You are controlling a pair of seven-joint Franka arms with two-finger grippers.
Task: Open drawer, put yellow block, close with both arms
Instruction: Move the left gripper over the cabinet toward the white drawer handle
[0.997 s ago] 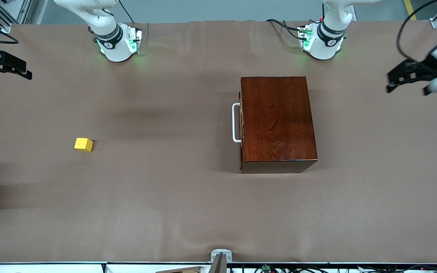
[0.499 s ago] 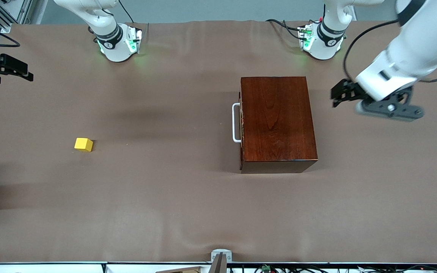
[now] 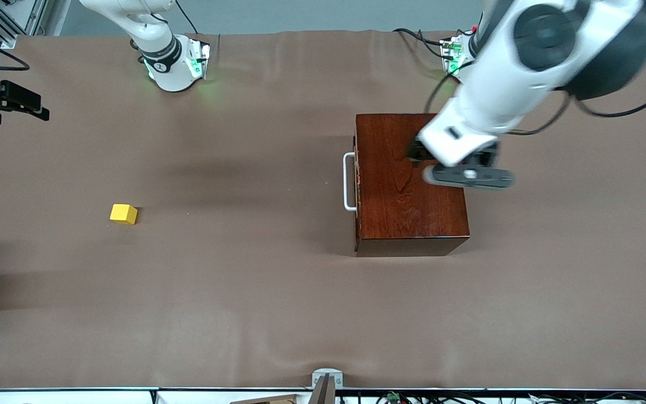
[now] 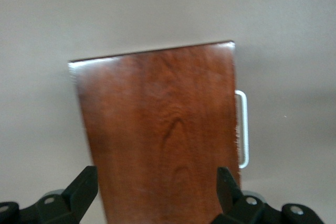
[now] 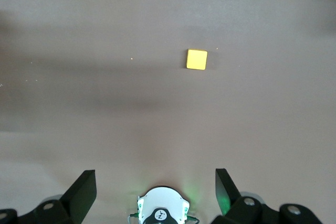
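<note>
The drawer (image 3: 358, 182) is shut, its face flush with the dark box (image 3: 410, 182) and only the white handle (image 3: 349, 182) standing out toward the right arm's end of the table, so that is the side any pull must come from. The box sits near the left arm's base, which likely makes the left arm the one to open it. The left gripper (image 4: 157, 187) hangs over the top of the box, fingers spread wide and holding nothing; its wrist view looks straight down on the lid with the handle at one edge, so it is not yet over the handle. The block (image 3: 124, 214) lies on the bare table (image 3: 244, 292) well apart from the box, toward the right arm's end and nearer the front camera than the handle. The right gripper (image 5: 155, 190) waits high over that end of the table, fingers wide apart and empty, with the block in plain sight below it, a sensible post for the pick once the drawer is open.
</note>
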